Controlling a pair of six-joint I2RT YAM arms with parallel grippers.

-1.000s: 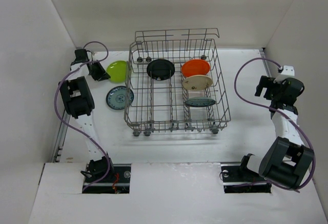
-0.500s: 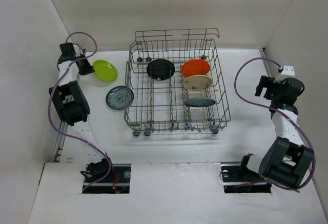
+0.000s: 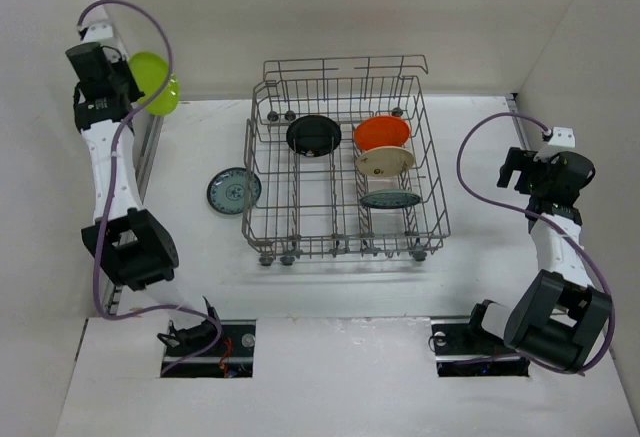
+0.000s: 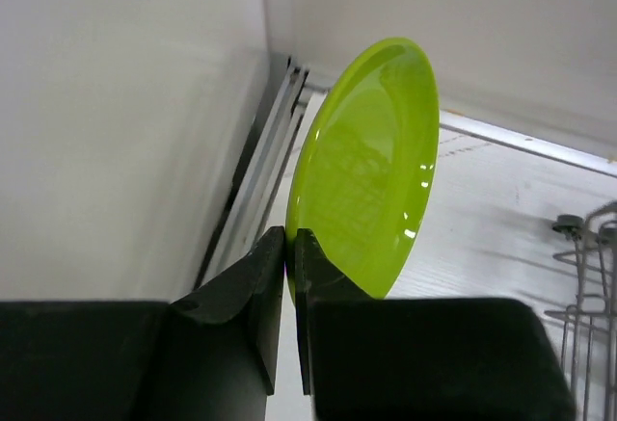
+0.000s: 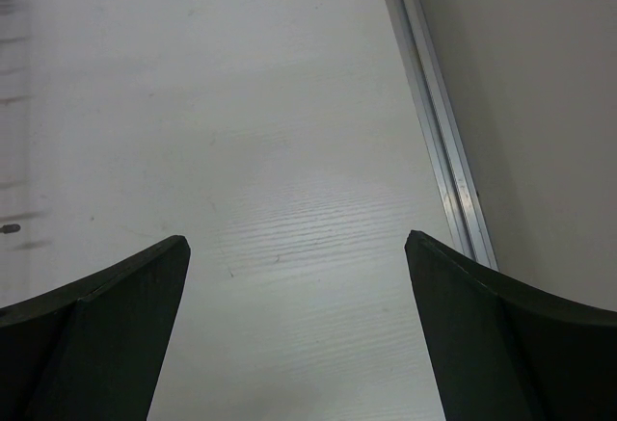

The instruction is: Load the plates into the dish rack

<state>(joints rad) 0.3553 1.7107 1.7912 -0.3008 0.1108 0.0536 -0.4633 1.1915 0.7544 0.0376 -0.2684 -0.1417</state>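
Note:
My left gripper [image 3: 128,77] is raised high at the far left and is shut on the rim of the lime green plate [image 3: 156,82]. In the left wrist view the lime green plate [image 4: 371,166] stands on edge between my left gripper's [image 4: 289,243] fingers. The dish rack [image 3: 345,237] holds the black plate [image 3: 314,135], orange plate [image 3: 382,132], cream plate [image 3: 386,161] and one teal plate [image 3: 390,198]. The other teal plate [image 3: 233,190] lies flat on the table left of the rack. My right gripper [image 3: 522,169] is open and empty over the table at the right; it also shows in the right wrist view [image 5: 294,248].
White walls enclose the table on the left, back and right. A metal rail [image 5: 439,113] runs along the right wall, and another [image 4: 255,166] along the left wall. The rack's raised back frame [image 3: 345,65] stands above the plates.
My left arm has lifted the lime green plate off the table beside the rack and carried it up and to the left. The right arm has stayed put.

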